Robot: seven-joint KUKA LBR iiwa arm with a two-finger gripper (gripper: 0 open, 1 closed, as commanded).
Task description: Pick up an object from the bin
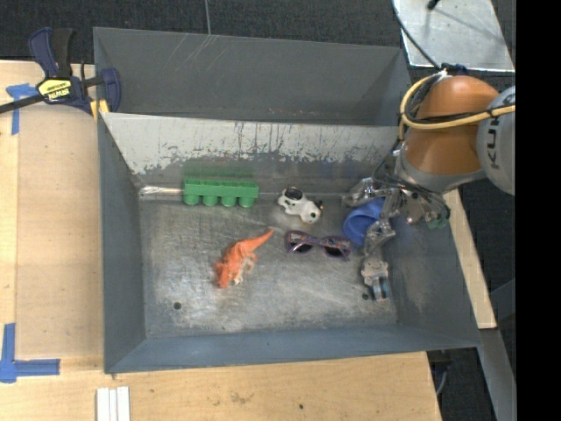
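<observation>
While the pincer point(375, 286) hangs just beside the blue cup point(359, 224), I cannot tell its gape.
Left of the cup lie purple sunglasses point(317, 245); dropping here could catch only bin floor point(289, 301).

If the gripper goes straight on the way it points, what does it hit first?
Probably bare bin floor near its front corner on the view's right; the gripper points down there. The blue cup and the sunglasses lie beside it, off that line. Depth is unclear from this view.
</observation>
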